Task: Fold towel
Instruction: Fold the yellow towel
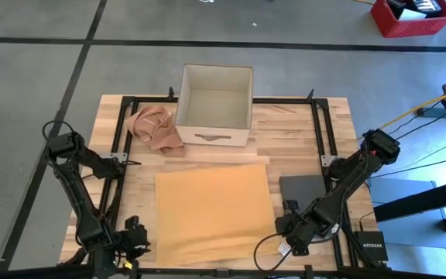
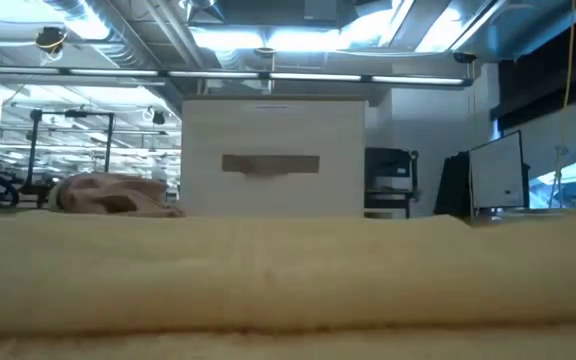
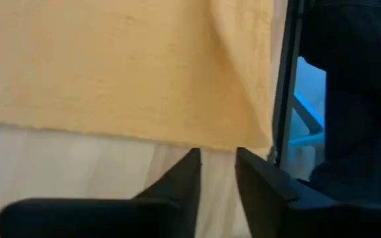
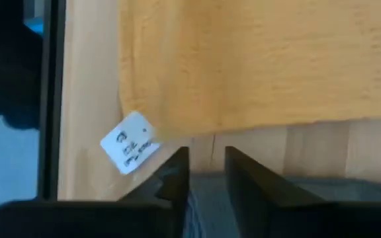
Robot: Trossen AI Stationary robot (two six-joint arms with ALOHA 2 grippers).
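- The towel (image 1: 212,208) is lying flat on the counter (image 1: 300,139), its near edge just short of the near frame bar.
- The left hand (image 3: 215,173) is hovering at one near corner, fingers slightly parted, gripping nothing.
- The right hand (image 4: 207,169) is sitting likewise by the tag (image 4: 129,142); its writing is unreadable.
- A crumpled cloth (image 1: 155,128) is resting beside the box (image 1: 214,105).
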